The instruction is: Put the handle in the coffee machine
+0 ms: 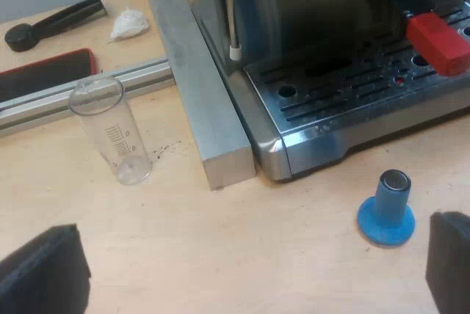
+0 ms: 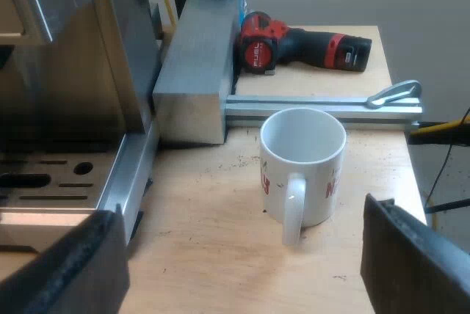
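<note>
My left pincer [image 1: 246,277] is wide open and holds nothing, near the blue tamper [image 1: 387,210] on the counter [image 1: 183,241]. My right pincer [image 2: 242,274] is wide open too, by the mug [image 2: 302,160]. Farther off, the handle [image 1: 435,37] pokes out of the coffee machine [image 1: 345,90] front, so I think it is already in.

My left gripper [image 1: 253,255] has matte black, blocky fingers [image 1: 44,270] with squared corners; my right gripper [image 2: 242,252] has black fingers [image 2: 66,270] too, grainy, with slanted edges.
</note>
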Robot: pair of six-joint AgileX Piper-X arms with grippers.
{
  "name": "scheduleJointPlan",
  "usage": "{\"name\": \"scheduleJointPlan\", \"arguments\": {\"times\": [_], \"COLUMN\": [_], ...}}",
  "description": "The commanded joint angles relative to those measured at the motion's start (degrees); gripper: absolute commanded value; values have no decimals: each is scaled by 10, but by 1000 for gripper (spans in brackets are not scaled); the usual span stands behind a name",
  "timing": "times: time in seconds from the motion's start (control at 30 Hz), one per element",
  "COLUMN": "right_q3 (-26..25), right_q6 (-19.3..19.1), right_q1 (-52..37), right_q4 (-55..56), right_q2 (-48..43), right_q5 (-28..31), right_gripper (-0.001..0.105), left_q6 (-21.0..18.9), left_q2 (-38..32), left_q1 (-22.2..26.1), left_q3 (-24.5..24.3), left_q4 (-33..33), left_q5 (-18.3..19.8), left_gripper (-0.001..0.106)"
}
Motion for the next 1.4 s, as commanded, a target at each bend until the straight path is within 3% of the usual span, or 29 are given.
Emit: {"name": "scheduleJointPlan", "arguments": {"times": [0.03,0.2,0.43,0.77,1.4], "right_q3": [5,36,90,150,161], "right_q6": [2,2,2,2,2], "right_q1": [-2,-2,-2,-2,-2], "right_q4": [-5,-8,-8,-8,-23], "right_q2": [-27,-27,-26,-26,-26], "right_q5": [-9,-11,-56,-56,-50], "right_gripper": [69,69,69,69,69], "left_q6": [-7,-69,-70,-61,-62], "left_q2": [-80,-80,-76,-76,-76], "left_q1": [0,0,-29,-49,-49], "left_q3": [14,58,119,172,173], "left_q4": [-35,-103,-167,-193,-194], "left_q5": [3,-17,-61,-62,-62], "left_gripper": [95,95,95,95,95]}}
